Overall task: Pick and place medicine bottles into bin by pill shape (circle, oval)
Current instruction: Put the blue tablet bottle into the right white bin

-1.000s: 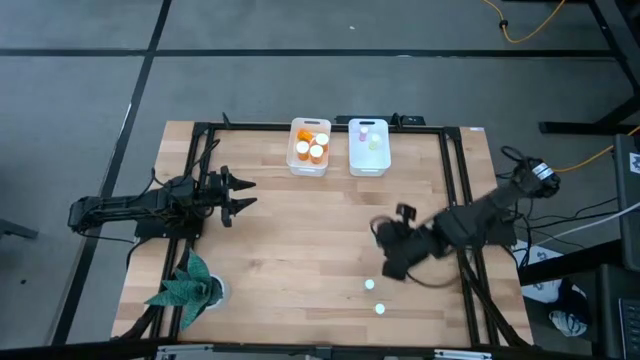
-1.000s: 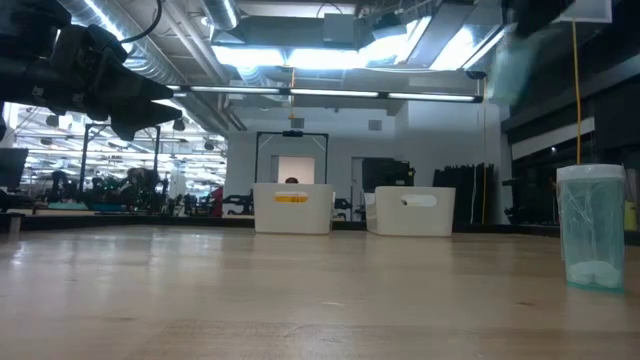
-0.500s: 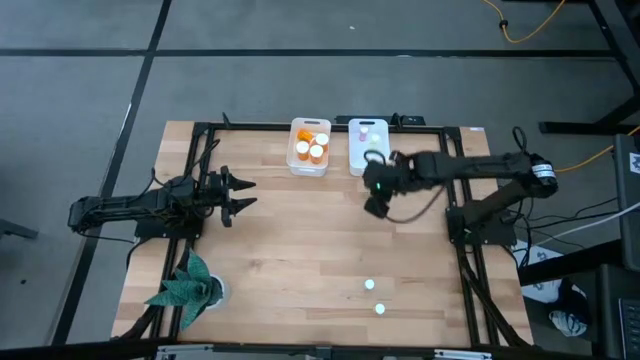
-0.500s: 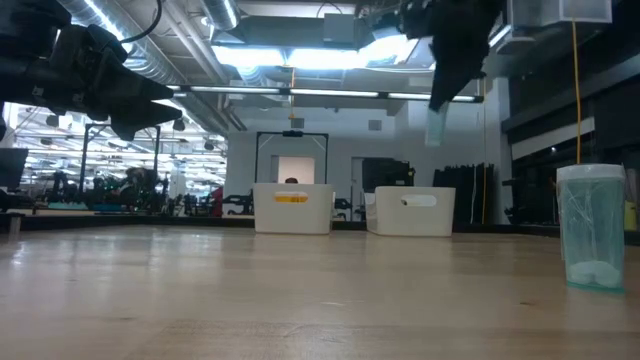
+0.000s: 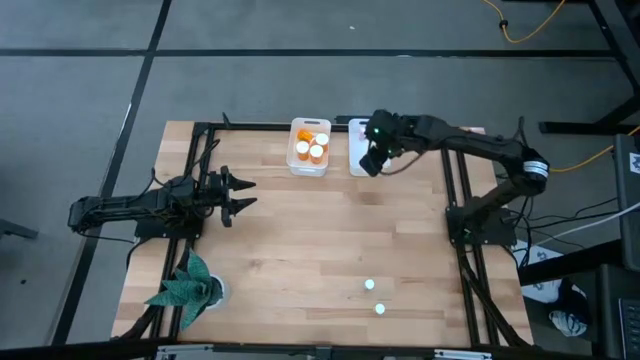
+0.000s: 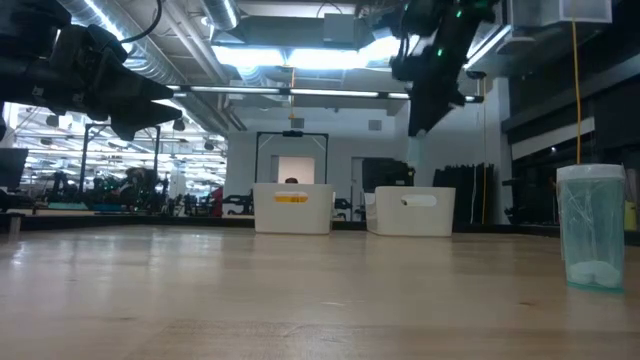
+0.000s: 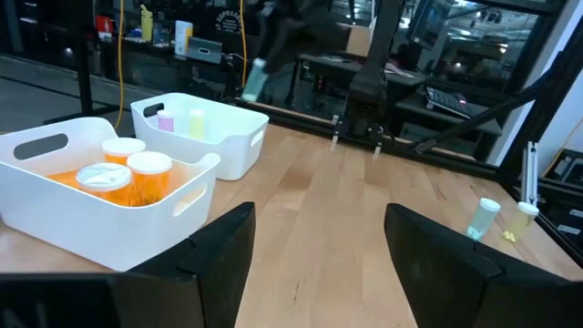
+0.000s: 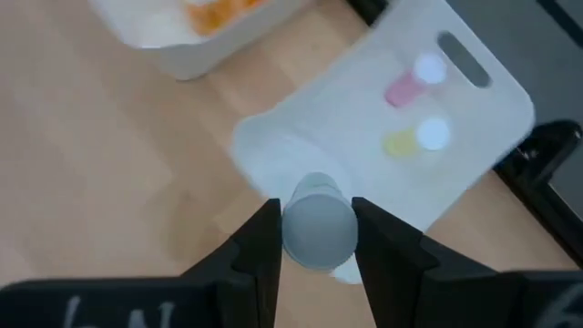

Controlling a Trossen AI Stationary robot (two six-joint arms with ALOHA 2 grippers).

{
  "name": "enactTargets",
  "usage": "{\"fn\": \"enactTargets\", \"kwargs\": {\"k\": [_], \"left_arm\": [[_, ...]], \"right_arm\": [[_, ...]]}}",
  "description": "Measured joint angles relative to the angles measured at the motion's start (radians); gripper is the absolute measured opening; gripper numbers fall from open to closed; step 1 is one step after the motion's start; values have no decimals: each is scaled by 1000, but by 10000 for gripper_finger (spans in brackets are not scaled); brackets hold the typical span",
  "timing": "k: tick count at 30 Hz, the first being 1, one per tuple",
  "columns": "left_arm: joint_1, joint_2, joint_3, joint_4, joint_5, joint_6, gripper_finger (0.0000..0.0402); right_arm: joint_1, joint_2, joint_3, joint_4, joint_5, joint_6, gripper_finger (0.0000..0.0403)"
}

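My right gripper (image 5: pixel 372 158) hangs over the near end of the right white bin (image 5: pixel 380 160), shut on a small pale bottle (image 8: pixel 319 228), which also shows in the low view (image 6: pixel 414 155). That bin holds a pink and a yellow small bottle (image 8: pixel 414 109). The left white bin (image 5: pixel 296 160) holds orange bottles with white caps (image 5: pixel 311 147). Two small bottles (image 5: pixel 374 296) stand on the table near its front edge. One of them shows close in the low view (image 6: pixel 592 228). My left gripper (image 5: pixel 243 192) is open and empty at the table's left. My right gripper pinches the small bottle between its two fingers (image 8: pixel 260 251), which stand on opposite sides of its round body (image 8: pixel 319 205). The fingers come from above, pointing down. The bottle hangs below them, roughly upright, lifted clear above the bin.
A green plant-like object (image 5: pixel 188 287) sits at the table's near left corner. Black frame rails (image 5: pixel 455 190) run along the table's sides. Bare wood lies between the bins and the two standing bottles.
My right gripper has swung quickly from the near right part of the table toward the far edge, carrying the small bottle high above the wood, and now stands over the right bin. The bottle stays hanging below the fingers.
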Motion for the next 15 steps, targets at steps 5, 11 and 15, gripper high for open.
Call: {"fn": "enactTargets", "kwargs": {"k": [5,11,15], "left_arm": [[0,0,0,0,0,0,237],[0,0,0,0,0,0,237],[0,0,0,0,0,0,237]], "right_arm": [[-68,94,-1,25,0,0,120],[-107,187,-1,70,-28,0,120],[-117,240,-1,126,-43,0,120]]}}
